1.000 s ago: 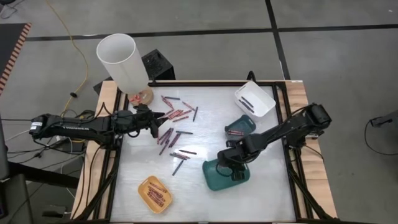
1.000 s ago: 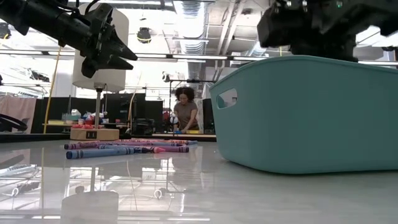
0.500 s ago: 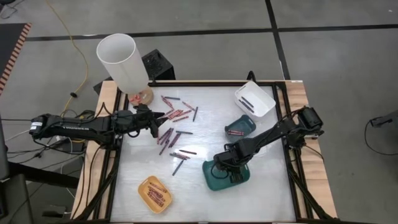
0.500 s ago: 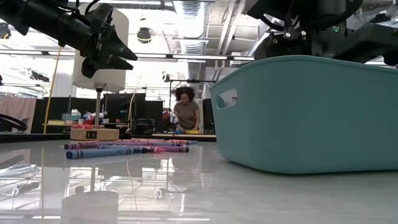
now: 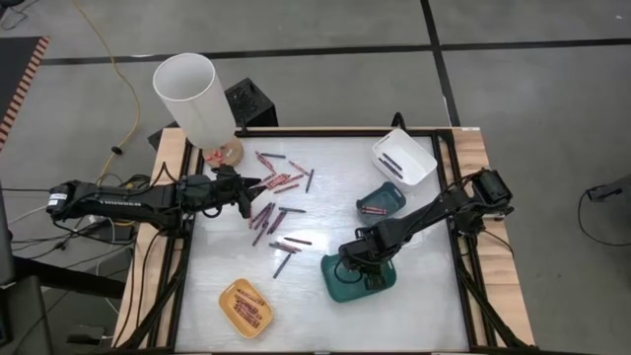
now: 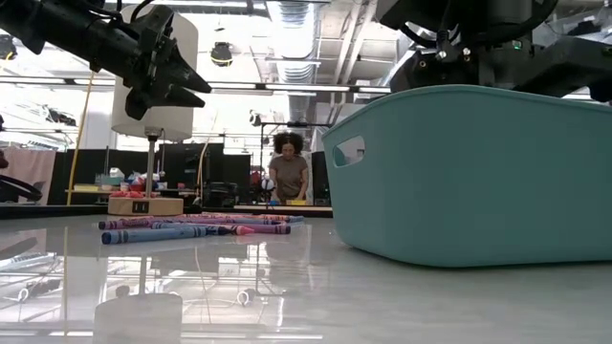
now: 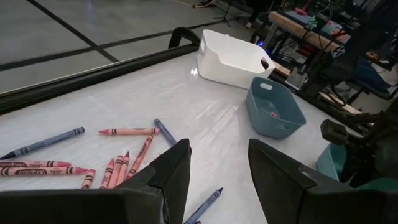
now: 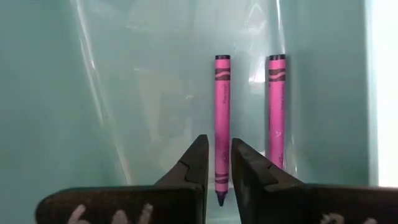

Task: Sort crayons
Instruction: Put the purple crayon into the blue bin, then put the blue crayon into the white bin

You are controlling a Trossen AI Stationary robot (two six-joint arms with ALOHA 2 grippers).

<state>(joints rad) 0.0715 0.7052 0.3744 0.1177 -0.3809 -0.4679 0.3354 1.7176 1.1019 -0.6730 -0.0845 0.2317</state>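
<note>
The teal tray's wall hides its crayons in the low view.

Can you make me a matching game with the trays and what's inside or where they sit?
Things:
1. yellow tray
2. white tray
3. big teal bin
4. right gripper

Matches:
A. reaching down into a teal bin, fingers a little apart
B. at the far right corner of the table, dark crayons inside
C. near the front edge of the table, red crayons inside
D. holds two pink crayons

Pairs: 1-C, 2-B, 3-D, 4-A
</note>
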